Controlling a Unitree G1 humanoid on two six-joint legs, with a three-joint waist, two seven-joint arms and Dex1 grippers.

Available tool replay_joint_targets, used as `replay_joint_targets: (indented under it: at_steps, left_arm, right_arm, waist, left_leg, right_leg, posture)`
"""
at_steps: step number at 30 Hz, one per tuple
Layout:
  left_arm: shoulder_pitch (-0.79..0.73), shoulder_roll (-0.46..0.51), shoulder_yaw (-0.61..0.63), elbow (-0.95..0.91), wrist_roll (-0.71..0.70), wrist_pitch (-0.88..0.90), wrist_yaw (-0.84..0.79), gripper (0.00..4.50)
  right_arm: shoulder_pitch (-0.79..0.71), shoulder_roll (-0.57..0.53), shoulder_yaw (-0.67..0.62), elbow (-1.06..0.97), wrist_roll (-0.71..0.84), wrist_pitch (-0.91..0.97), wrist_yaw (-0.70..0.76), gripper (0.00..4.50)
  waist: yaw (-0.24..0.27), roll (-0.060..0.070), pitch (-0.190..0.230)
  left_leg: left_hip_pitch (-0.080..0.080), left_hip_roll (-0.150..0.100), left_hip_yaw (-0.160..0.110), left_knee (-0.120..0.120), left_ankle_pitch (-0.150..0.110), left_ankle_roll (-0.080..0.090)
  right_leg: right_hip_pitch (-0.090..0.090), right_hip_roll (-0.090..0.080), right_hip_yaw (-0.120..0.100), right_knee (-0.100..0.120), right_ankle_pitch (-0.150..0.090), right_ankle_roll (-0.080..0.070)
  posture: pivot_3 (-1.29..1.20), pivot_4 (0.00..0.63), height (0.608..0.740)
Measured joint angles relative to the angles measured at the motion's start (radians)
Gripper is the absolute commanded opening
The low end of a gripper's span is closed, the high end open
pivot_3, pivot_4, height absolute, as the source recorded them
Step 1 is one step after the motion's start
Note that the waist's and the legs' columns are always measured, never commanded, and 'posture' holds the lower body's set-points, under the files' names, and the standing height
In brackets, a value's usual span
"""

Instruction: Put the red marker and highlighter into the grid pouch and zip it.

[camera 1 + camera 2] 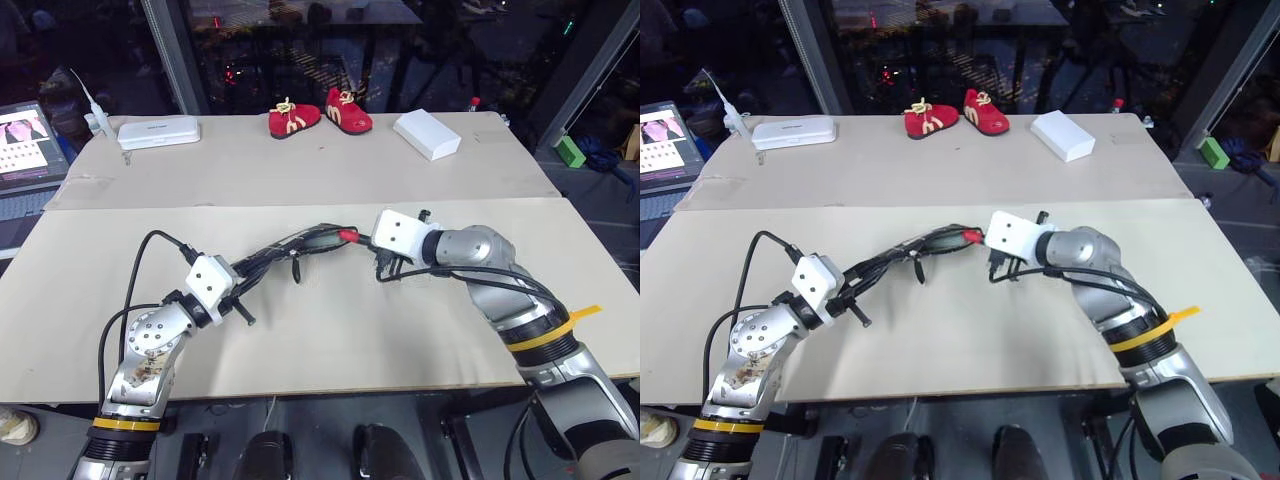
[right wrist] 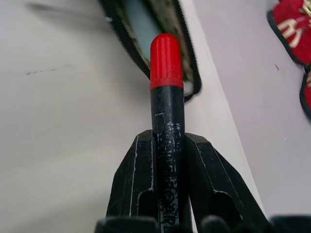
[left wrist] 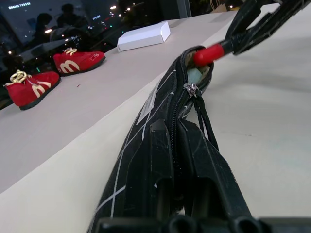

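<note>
Right now the left gripper (image 1: pixel 262 268) is pinching the near end of the grid pouch (image 1: pixel 300 245), with its two black fingers pressed tight on the cloth. It holds the pouch up just above the middle of the table (image 1: pixel 330 340). The pouch looks soft and floppy, so it may sag or twist if only one end is held. Holding it close by the zipper, as it is now, seems a good spot, because that helps keep the mouth open.

A little farther on, the right gripper (image 2: pixel 167 145) is pinching the black part of the red marker (image 2: pixel 166 97). The red cap points at the open far end of the pouch and sits right at its mouth. This pen looks light, hard and smooth, so it could slip or tip if the grip is loose. Something pale green shows inside the open mouth; it may be the highlighter (image 3: pixel 197 75), but I cannot tell for sure. The zipper pull (image 3: pixel 190 89) and its cord hang near the mouth and could get in the way.

Far back, by the far edge, are a pair of small red shoes (image 1: pixel 320 115), a white box (image 1: pixel 427 134) and a flat white case (image 1: pixel 158 131). A laptop (image 1: pixel 28 145) sits off the far left corner. None of these is in the way.
</note>
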Motion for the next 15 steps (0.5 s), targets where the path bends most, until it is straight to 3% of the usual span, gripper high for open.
replay_joint_targets:
  at_steps: [5, 15]
  left_arm:
    - [-0.008, 0.000, 0.000, 0.006, 0.000, -0.001, -0.002, 0.00]
    - [-0.014, 0.000, -0.001, 0.018, 0.000, -0.001, -0.004, 0.00]
  right_arm:
    - [-0.071, 0.031, 0.061, 0.070, -0.085, -0.093, -0.011, 0.45]
    - [-0.218, 0.195, 0.186, 0.287, -0.243, -0.301, -0.111, 0.45]
  waist:
    - [-0.002, 0.000, 0.000]
    - [-0.001, 0.000, 0.000]
  left_leg:
    - [0.000, 0.000, 0.000, 0.000, 0.000, 0.000]
    - [0.000, 0.000, 0.001, 0.000, 0.000, 0.000]
  right_leg:
    - [0.000, 0.000, 0.000, 0.001, 0.000, 0.000]
    - [0.000, 0.000, 0.000, 0.001, 0.000, 0.000]
  posture:
    - [0.00, 0.150, 0.740]
    - [0.00, 0.150, 0.740]
